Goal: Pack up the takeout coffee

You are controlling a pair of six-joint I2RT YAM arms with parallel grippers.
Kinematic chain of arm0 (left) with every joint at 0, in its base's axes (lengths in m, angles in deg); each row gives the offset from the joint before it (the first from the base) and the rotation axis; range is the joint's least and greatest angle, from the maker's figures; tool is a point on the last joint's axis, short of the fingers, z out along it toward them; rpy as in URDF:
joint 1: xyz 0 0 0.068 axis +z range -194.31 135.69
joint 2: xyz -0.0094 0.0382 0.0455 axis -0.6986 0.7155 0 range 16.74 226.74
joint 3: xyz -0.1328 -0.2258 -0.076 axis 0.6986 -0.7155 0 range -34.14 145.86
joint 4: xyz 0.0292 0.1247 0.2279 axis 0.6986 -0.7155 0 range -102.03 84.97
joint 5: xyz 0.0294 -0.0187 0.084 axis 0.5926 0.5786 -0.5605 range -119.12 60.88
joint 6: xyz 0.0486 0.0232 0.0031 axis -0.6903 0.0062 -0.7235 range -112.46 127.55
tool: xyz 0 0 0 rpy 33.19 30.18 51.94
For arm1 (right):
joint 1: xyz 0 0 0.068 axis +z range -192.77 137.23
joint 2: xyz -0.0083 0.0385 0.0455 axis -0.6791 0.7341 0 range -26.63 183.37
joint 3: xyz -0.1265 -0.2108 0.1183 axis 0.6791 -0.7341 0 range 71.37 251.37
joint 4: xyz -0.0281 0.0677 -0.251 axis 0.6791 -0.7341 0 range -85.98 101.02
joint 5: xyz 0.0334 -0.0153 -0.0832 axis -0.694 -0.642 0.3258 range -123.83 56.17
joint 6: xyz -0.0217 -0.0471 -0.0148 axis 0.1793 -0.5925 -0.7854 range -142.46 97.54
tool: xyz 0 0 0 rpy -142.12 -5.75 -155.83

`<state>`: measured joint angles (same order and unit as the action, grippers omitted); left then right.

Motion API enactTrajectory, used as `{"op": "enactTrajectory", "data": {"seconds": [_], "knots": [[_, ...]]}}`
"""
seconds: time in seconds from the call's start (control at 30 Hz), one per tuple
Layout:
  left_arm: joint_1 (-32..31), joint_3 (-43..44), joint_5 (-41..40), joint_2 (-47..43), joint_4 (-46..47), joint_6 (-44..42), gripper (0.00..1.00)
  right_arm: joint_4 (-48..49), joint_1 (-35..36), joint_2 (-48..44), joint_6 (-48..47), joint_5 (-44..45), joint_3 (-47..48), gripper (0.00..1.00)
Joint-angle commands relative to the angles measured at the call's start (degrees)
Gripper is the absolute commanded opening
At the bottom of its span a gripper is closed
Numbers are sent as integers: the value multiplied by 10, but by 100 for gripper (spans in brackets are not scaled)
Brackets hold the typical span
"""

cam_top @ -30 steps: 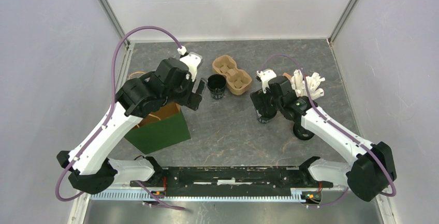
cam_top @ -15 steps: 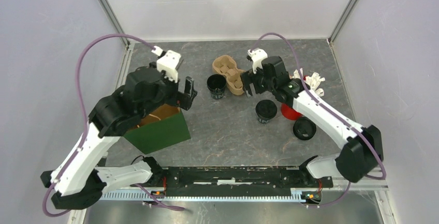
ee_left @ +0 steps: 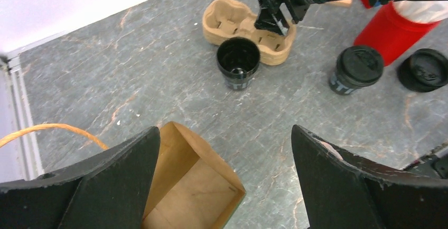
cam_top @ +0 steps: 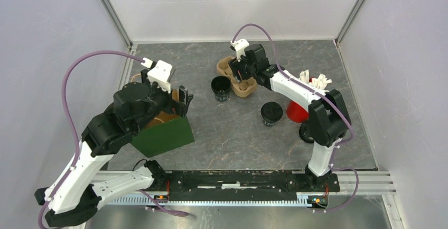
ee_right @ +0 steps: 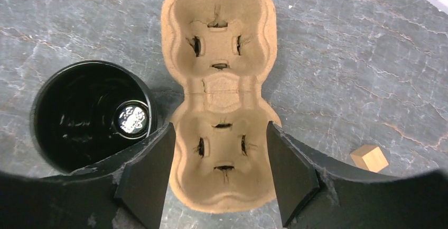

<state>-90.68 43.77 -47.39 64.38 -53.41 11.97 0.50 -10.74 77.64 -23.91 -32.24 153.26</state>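
Note:
The takeout coffee point(cam_top: 271, 113), a small black cup with a black lid, stands alone mid-table; it also shows in the left wrist view point(ee_left: 355, 70). The green paper bag point(cam_top: 161, 134) stands open at the left, its brown inside point(ee_left: 185, 186) visible. My left gripper point(cam_top: 182, 99) is open and empty above the bag's far corner point(ee_left: 224, 134). My right gripper point(cam_top: 240, 73) is open and empty, its jaws either side of the near pocket of the brown pulp tray point(ee_right: 219, 81), as the right wrist view point(ee_right: 219, 128) shows.
An open, lidless black cup point(cam_top: 221, 88) stands against the tray's left side point(ee_right: 90, 115). A red cup of white sticks point(cam_top: 297, 111) and a loose black lid point(ee_left: 425, 69) sit right of the coffee. A small wooden cube point(ee_right: 370, 157) lies by the tray.
My right gripper has left the lidded cup and swung back-left over the pulp tray. My left arm has risen a little higher above the bag.

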Motion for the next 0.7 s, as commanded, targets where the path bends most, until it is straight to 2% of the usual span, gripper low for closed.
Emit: {"op": "enactTrajectory", "data": {"seconds": [0.0,0.3,0.67], "knots": [[0,13,-66,28,-30,-14,100,48,2,25,-36,3,34,68],[0,16,-93,67,-79,51,97,54,2,88,-50,2,68,59],[3,0,-89,65,-84,57,94,37,2,137,-62,20,108,53]]}}
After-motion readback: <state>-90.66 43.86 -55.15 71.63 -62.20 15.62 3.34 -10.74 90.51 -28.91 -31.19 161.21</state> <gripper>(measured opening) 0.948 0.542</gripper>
